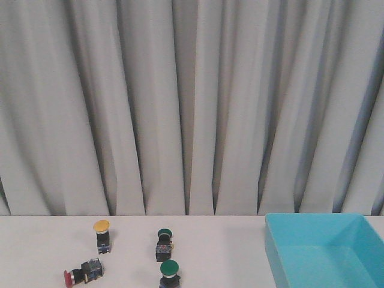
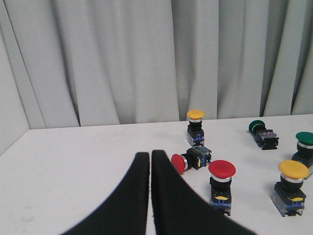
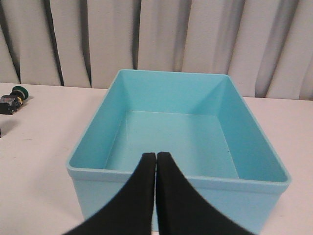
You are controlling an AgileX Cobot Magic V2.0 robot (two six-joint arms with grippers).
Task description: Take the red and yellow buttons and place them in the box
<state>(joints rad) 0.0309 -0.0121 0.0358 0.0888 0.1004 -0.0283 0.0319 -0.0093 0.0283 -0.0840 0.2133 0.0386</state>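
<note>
Across the front view, a pale white counter runs before a grey pleated curtain, and neither arm shows there. On its left part stand an upright yellow-capped push button on a dark body, a red-capped push button lying on its side nearer the camera, a tipped green-capped push button and an upright green-capped push button at the lower edge. Well apart to the right sits the large shallow turquoise plastic box, with nothing visible inside it. From the left wrist view, the left end effector has its two black fingers pressed together with only a thin slit between them, holding nothing. Just beyond its tips lies the red button on its side, with the far yellow button upright behind it; a second upright red-capped push button stands close by, and a second yellow-capped push button stands further over, near the two green ones. From the right wrist view, the right end effector is likewise closed and empty, its tips over the near wall of the turquoise box, whose floor is bare; one green button lies on the counter off to the box's side.
</note>
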